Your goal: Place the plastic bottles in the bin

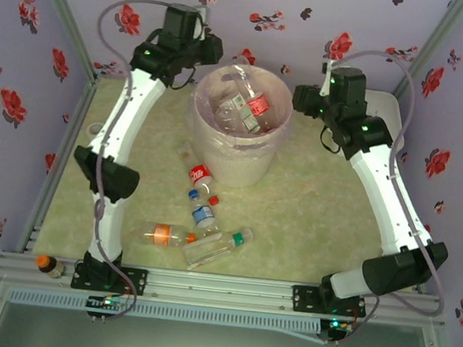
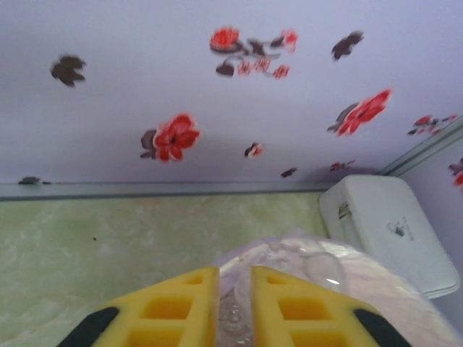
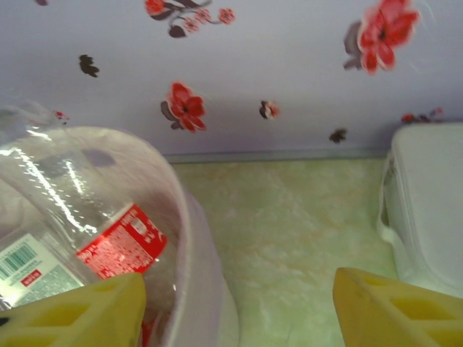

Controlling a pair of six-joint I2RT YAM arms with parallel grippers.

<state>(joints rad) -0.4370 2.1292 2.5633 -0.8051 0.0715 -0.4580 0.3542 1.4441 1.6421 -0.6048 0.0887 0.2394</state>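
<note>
**Robot body: white, black, yellow**

We log the left arm (image 1: pixel 125 119) and right arm (image 1: pixel 389 187): white link shells, black joint housings, black motor blocks at the wrists. Grey cables (image 1: pixel 105 15) loop off each wrist. Small green LEDs (image 1: pixel 149 51) glow on the wrist blocks and the black bases (image 1: pixel 101 274). Left gripper (image 2: pixel 235 278): yellow moulded fingers (image 2: pixel 173 307) with square recessed pockets, black patches at the outer edges. Right gripper (image 3: pixel 239 289): same yellow, same pockets.
</note>
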